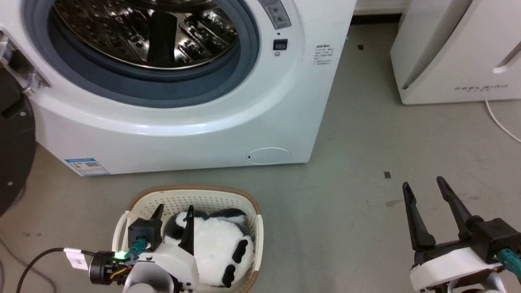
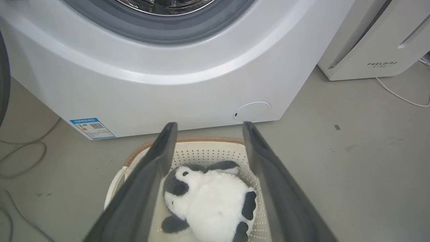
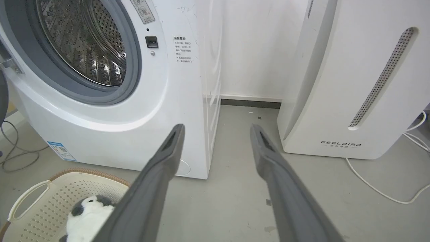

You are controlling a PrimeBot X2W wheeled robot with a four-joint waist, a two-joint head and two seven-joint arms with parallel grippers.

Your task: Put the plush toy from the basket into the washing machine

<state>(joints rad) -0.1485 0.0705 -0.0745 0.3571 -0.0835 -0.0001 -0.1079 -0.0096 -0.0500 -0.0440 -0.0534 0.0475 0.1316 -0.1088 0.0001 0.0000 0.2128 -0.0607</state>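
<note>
The plush toy [image 1: 215, 248] lies in the basket [image 1: 195, 194] on the floor, just before the washing machine [image 1: 183, 130], whose drum stands open. The left gripper [image 1: 175, 208] hangs over it, fingers wide. The right gripper [image 1: 423, 182], fingers wide, is well apart, over bare floor.

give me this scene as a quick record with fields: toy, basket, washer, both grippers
plush toy: lying in the basket, not gripped
basket: on the floor, just in front of the washing machine
washing machine: door swung open, no toy seen in the drum
left gripper: jaws open, over the basket, above the plush toy
right gripper: jaws open, holding nothing, over the floor right of the basket
task stage: toy not yet picked up
</note>
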